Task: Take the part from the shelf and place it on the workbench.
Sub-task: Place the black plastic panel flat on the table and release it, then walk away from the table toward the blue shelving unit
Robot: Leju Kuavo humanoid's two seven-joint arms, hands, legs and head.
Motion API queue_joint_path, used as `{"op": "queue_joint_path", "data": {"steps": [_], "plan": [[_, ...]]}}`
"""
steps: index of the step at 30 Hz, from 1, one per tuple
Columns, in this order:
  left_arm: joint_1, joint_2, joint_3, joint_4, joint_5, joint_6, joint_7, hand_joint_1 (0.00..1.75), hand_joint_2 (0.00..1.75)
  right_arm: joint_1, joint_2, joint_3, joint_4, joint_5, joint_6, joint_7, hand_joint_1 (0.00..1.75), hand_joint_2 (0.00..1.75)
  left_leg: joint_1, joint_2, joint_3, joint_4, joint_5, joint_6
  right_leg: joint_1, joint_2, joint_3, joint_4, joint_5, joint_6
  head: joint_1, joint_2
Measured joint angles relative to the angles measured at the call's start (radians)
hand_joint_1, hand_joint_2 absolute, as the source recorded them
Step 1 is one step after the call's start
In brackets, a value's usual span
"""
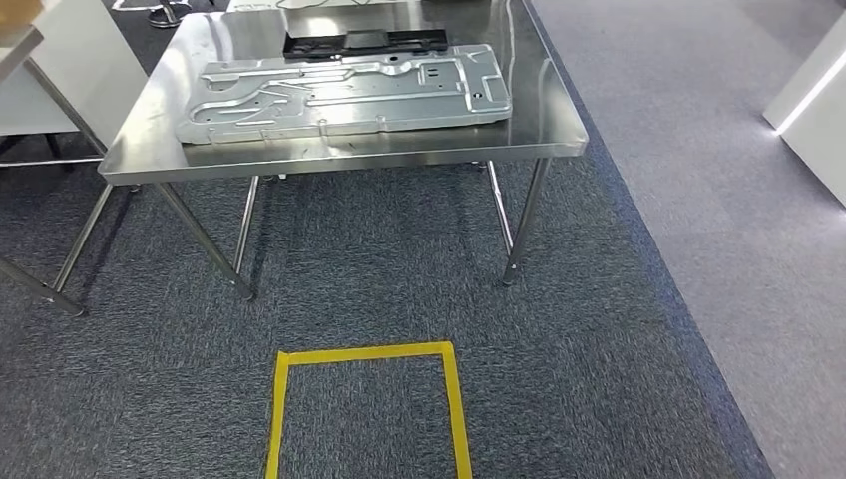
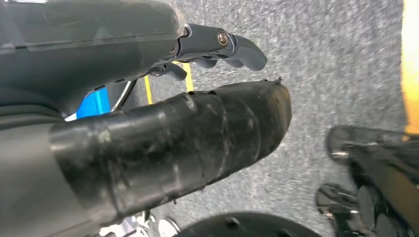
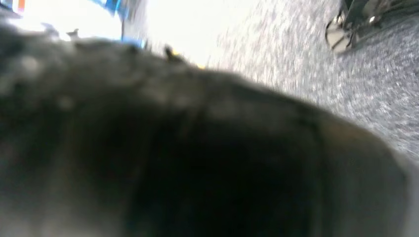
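A large stamped silver metal part [image 1: 344,92] lies flat on the steel workbench [image 1: 544,115] ahead of me, with a black frame-like part [image 1: 364,41] just behind it. In the left wrist view my left hand [image 2: 188,133] hangs over grey carpet. Its thick thumb and darker fingers [image 2: 232,47] are apart, with nothing between them. My right hand [image 3: 197,158] shows as a dark blur close to the lens in the right wrist view, over carpet, and how its fingers lie is unreadable.
A yellow tape square [image 1: 365,352] marks the carpet in front of the bench. The bench legs [image 1: 524,225] stand beneath the tabletop. A white table [image 1: 60,70] sits at the left, white furniture [image 1: 813,100] at the right.
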State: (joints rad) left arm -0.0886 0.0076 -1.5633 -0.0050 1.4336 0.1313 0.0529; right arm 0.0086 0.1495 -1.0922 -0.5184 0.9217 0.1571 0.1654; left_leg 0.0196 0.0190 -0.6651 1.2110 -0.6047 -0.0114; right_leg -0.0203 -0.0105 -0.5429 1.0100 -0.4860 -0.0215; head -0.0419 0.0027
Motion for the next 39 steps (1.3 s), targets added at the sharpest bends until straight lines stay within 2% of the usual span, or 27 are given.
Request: {"op": "queue_joint_path", "data": {"steps": [1,2,3,5,7,9,11,12,14,15,16,17,18,20,22,23,24,26,28,30,31,32,33,34,36,38,39], "plan": [[0.003,-0.001,0.000,0.000,0.002,0.000,-0.007,0.00,0.00,-0.002,0.013,-0.031,0.000,-0.001,0.010,-0.014,0.00,0.00,-0.001,-0.009,-0.004,0.054,-0.030,0.003,0.005,0.012,-0.017,0.002,0.012,-0.003,0.000,0.000],[0.004,-0.001,0.000,0.000,0.002,0.001,-0.013,0.00,0.00,-0.004,0.024,-0.057,0.000,0.000,0.021,-0.032,0.00,0.00,-0.004,-0.013,0.003,0.086,-0.037,0.008,0.008,0.024,-0.033,0.005,0.025,-0.004,0.000,0.000],[0.004,-0.001,0.000,0.000,0.003,0.002,-0.020,0.00,0.00,-0.005,0.032,-0.078,0.000,0.003,0.030,-0.051,0.00,0.00,-0.007,-0.015,0.026,0.084,-0.021,0.014,0.011,0.035,-0.049,0.009,0.036,-0.004,0.000,0.000],[0.003,0.000,0.000,0.000,0.003,0.004,-0.033,0.00,0.00,-0.009,0.045,-0.107,0.000,0.013,0.046,-0.092,0.00,0.00,-0.015,-0.035,0.117,-0.017,0.032,0.031,0.013,0.058,-0.076,0.017,0.057,-0.001,0.000,0.000],[0.003,0.002,0.000,0.001,0.004,0.006,-0.043,0.00,0.00,-0.016,0.054,-0.122,0.003,0.025,0.056,-0.132,0.00,0.00,-0.021,-0.071,0.216,-0.163,0.046,0.046,0.016,0.079,-0.099,0.021,0.079,0.005,0.000,0.000],[0.001,0.003,0.000,0.001,0.007,0.006,-0.049,0.00,0.00,-0.021,0.058,-0.131,0.007,0.037,0.057,-0.164,0.00,0.00,-0.025,-0.081,0.248,-0.233,0.038,0.052,0.017,0.097,-0.114,0.018,0.104,0.015,0.000,0.000],[-0.002,0.001,0.000,0.001,0.013,0.006,-0.051,0.00,0.00,-0.021,0.058,-0.139,0.011,0.046,0.050,-0.184,0.00,0.00,-0.023,-0.060,0.236,-0.242,0.053,0.057,0.017,0.099,-0.124,0.014,0.116,0.026,0.001,0.000],[-0.003,-0.001,0.000,0.001,0.016,0.006,-0.051,0.00,0.00,-0.022,0.058,-0.142,0.013,0.051,0.044,-0.192,0.00,0.00,-0.021,-0.048,0.228,-0.245,0.064,0.064,0.016,0.084,-0.132,0.028,0.097,0.030,0.002,0.000],[0.000,-0.003,0.000,0.001,0.025,0.006,-0.049,0.00,0.00,-0.025,0.058,-0.145,0.018,0.062,0.030,-0.201,0.00,0.00,-0.019,-0.018,0.208,-0.249,0.085,0.077,0.012,0.040,-0.155,0.108,0.006,0.036,0.003,0.000],[0.003,-0.004,0.000,0.001,0.029,0.006,-0.048,0.00,0.00,-0.027,0.058,-0.145,0.020,0.068,0.024,-0.204,0.00,0.00,-0.019,-0.004,0.197,-0.248,0.094,0.080,0.009,0.026,-0.168,0.169,-0.046,0.040,0.004,0.000],[0.007,-0.004,0.000,0.001,0.032,0.006,-0.047,0.00,0.00,-0.028,0.058,-0.145,0.022,0.074,0.021,-0.206,0.00,0.00,-0.020,0.011,0.184,-0.245,0.102,0.079,0.005,0.021,-0.177,0.230,-0.080,0.046,0.004,0.000],[0.008,-0.004,0.001,0.001,0.035,0.006,-0.046,0.00,0.00,-0.028,0.058,-0.145,0.024,0.079,0.018,-0.206,0.00,0.00,-0.020,0.026,0.170,-0.242,0.111,0.077,0.002,0.018,-0.177,0.275,-0.089,0.051,0.004,0.000],[0.008,-0.004,0.001,0.001,0.038,0.006,-0.044,0.00,0.00,-0.027,0.058,-0.145,0.027,0.084,0.017,-0.206,0.00,0.00,-0.020,0.040,0.154,-0.237,0.118,0.075,-0.002,0.015,-0.164,0.291,-0.075,0.056,0.004,0.000],[0.005,-0.005,0.001,0.001,0.042,0.006,-0.040,0.00,0.00,-0.028,0.058,-0.146,0.030,0.094,0.025,-0.197,0.00,0.00,-0.020,0.064,0.123,-0.223,0.131,0.068,-0.008,-0.004,-0.084,0.217,-0.025,0.061,0.004,0.000],[0.003,-0.006,0.001,0.001,0.044,0.004,-0.035,0.00,0.00,-0.030,0.058,-0.147,0.031,0.099,0.050,-0.179,0.00,0.00,-0.021,0.083,0.102,-0.206,0.139,0.059,-0.003,-0.042,0.023,0.071,-0.024,0.056,0.004,0.000],[0.002,-0.007,0.001,0.001,0.044,0.003,-0.033,0.00,0.00,-0.030,0.058,-0.149,0.031,0.100,0.064,-0.172,0.00,0.00,-0.021,0.093,0.097,-0.201,0.143,0.053,0.002,-0.054,0.053,0.021,-0.034,0.050,0.004,0.000],[0.001,-0.007,0.001,0.001,0.044,0.002,-0.032,0.00,0.00,-0.030,0.058,-0.152,0.031,0.100,0.075,-0.167,0.00,0.00,-0.021,0.103,0.094,-0.199,0.148,0.047,0.008,-0.057,0.064,-0.006,-0.042,0.043,0.005,0.000],[-0.002,-0.008,0.001,0.001,0.044,0.000,-0.032,0.00,0.00,-0.026,0.059,-0.160,0.031,0.102,0.088,-0.160,0.00,0.00,-0.017,0.114,0.091,-0.197,0.154,0.032,0.010,-0.040,0.050,-0.017,-0.029,0.026,0.007,0.000],[-0.003,-0.008,0.001,0.001,0.044,0.000,-0.032,0.00,0.00,-0.028,0.061,-0.165,0.031,0.105,0.094,-0.157,0.00,0.00,-0.012,0.071,0.075,-0.160,0.107,0.021,0.006,-0.024,0.030,-0.026,-0.007,0.007,0.007,0.000],[-0.001,-0.008,0.001,0.001,0.044,-0.001,-0.031,0.00,0.00,-0.031,0.062,-0.166,0.031,0.108,0.095,-0.157,0.00,0.00,-0.008,0.009,0.045,-0.057,0.011,0.016,0.006,-0.005,0.004,-0.028,0.016,-0.004,0.007,0.000],[0.001,-0.008,0.001,0.001,0.044,-0.001,-0.031,0.00,0.00,-0.032,0.062,-0.166,0.031,0.111,0.096,-0.157,0.00,0.00,-0.007,-0.005,0.033,0.004,-0.026,0.014,0.008,0.006,-0.010,-0.026,0.027,-0.006,0.007,0.000],[0.002,-0.008,0.001,0.001,0.044,-0.002,-0.030,0.00,0.00,-0.031,0.063,-0.167,0.031,0.113,0.098,-0.157,0.00,0.00,-0.007,-0.010,0.030,0.047,-0.042,0.014,0.009,0.018,-0.024,-0.023,0.037,-0.005,0.007,0.000],[0.002,-0.008,0.001,0.001,0.044,-0.002,-0.030,0.00,0.00,-0.030,0.064,-0.167,0.031,0.115,0.102,-0.157,0.00,0.00,-0.007,-0.012,0.040,0.062,-0.036,0.015,0.010,0.030,-0.039,-0.018,0.047,-0.004,0.007,0.000],[0.002,-0.008,0.001,0.001,0.046,-0.002,-0.030,0.00,0.00,-0.029,0.066,-0.168,0.031,0.119,0.108,-0.158,0.00,0.00,-0.007,-0.014,0.067,0.040,-0.012,0.016,0.010,0.042,-0.053,-0.012,0.055,-0.001,0.007,0.000],[0.002,-0.005,0.001,0.001,0.054,-0.007,-0.032,0.00,0.00,-0.029,0.073,-0.170,0.031,0.135,0.122,-0.162,0.00,0.00,-0.005,-0.044,0.160,-0.093,0.034,0.020,0.008,0.066,-0.082,0.003,0.071,0.007,0.007,0.000],[0.005,0.000,0.004,0.001,0.067,-0.016,-0.035,0.00,0.00,-0.031,0.082,-0.168,0.031,0.158,0.122,-0.171,0.00,0.00,-0.005,-0.085,0.230,-0.207,0.041,0.025,0.008,0.087,-0.102,0.014,0.087,0.019,0.007,0.000],[0.006,0.003,0.006,0.001,0.073,-0.021,-0.037,0.00,0.00,-0.031,0.088,-0.167,0.031,0.168,0.116,-0.174,0.00,0.00,-0.007,-0.096,0.239,-0.228,0.036,0.027,0.009,0.097,-0.107,0.015,0.096,0.025,0.008,0.000]]}}
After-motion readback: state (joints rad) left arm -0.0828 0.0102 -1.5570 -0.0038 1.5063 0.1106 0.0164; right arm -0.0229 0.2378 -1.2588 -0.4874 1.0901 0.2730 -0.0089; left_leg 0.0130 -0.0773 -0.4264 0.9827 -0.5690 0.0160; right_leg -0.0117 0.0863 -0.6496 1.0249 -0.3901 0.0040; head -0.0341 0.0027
